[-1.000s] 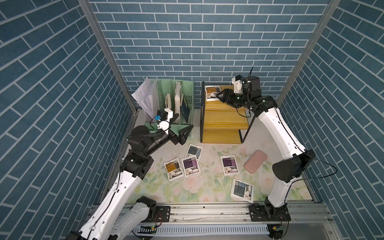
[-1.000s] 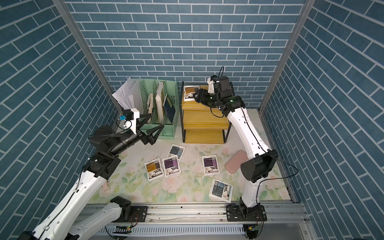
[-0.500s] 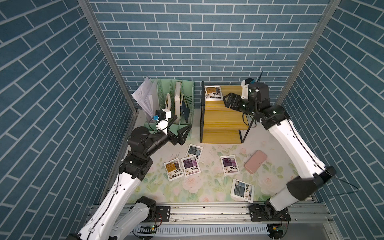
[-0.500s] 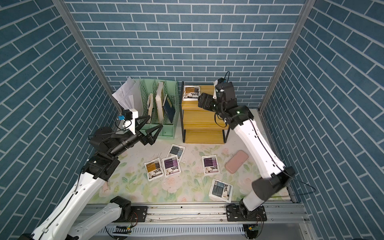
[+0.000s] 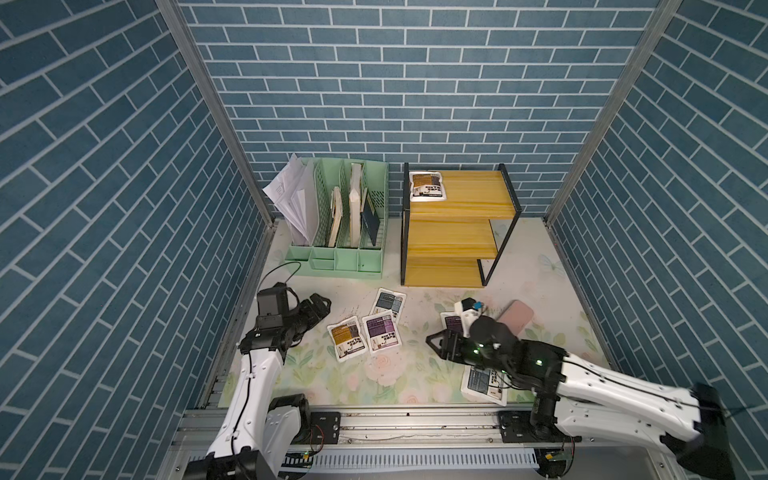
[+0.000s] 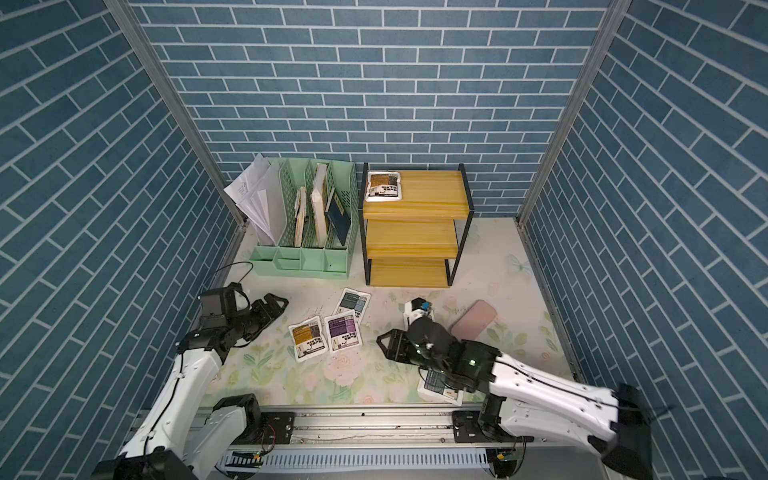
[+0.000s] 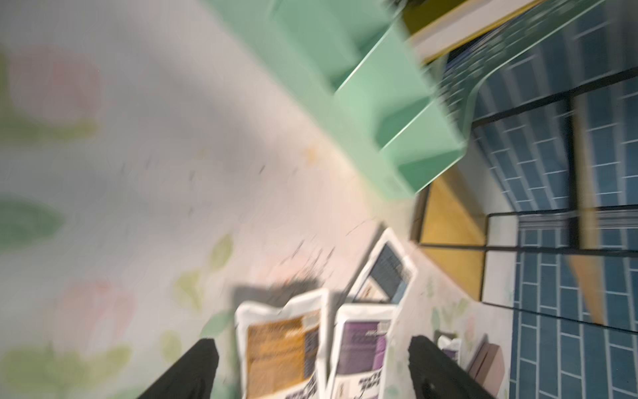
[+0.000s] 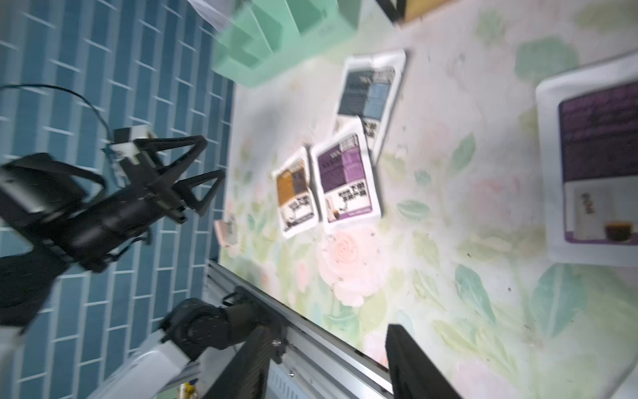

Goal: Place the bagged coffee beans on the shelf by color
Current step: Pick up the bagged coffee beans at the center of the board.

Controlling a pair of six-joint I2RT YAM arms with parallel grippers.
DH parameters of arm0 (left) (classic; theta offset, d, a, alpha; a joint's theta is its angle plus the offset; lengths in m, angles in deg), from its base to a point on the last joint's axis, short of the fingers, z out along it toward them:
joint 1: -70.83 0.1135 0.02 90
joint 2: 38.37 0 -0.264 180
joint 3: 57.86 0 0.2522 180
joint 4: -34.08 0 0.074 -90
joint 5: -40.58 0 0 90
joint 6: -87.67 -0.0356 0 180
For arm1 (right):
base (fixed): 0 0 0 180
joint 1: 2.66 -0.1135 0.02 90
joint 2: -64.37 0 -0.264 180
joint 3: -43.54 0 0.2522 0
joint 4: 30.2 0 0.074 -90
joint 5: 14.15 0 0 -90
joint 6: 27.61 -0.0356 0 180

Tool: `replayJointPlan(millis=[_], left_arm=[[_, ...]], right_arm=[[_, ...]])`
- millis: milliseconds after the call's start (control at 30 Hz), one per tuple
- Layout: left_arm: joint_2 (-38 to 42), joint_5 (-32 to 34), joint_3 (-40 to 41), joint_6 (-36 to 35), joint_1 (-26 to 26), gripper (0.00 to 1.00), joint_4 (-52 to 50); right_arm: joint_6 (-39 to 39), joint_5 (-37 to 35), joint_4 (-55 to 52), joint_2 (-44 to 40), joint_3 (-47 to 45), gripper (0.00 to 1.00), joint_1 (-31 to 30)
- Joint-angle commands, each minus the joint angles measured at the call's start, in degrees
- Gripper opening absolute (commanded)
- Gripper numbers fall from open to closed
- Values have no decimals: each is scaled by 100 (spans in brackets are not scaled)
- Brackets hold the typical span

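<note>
right arm [image 5: 602, 382] partly hides grey-blue pouch [image 5: 482, 380], purple pouch [image 5: 451, 322]; wrist views blurred.

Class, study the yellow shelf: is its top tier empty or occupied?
Occupied. In both top views one orange-brown pouch lies flat on the top tier of the shelf, at the end beside the mint-green organizer.

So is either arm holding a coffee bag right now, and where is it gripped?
Nothing is held: the left gripper and the right gripper are both open and empty.
</note>
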Motion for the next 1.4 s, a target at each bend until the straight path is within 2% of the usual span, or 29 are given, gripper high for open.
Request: replayJointPlan(millis=[0,133,267,400,567,1033,1267,1367], left_arm=[[329,267,199,406,52,88,-638],[48,574,632,656,76,79,-452],[-365,111,1075,977,70,64,340],[-472,-145,1161,906,-19,50,568],[-571,-192,1225,763,-28,33,716],[-772,-40,1404,733,-34,32,969],[-746,-18,1407,729,-33,32,955],[-724,23,1416,733,-43,32,938]], right_arm=[[308,97,906,1423,877,57,-133],[1237,368,997,2978,1745,53,-134],[1844,567,969,4092,2543,47,-100],[2043,990,1019,4806,3086,45,31],[2048,1332,1175,5260,3275,36,225],[2180,1785,1292,5860,3725,25,431],[2198,1873,1343,5979,3762,25,463],[2172,1882,1362,6031,3753,28,473]])
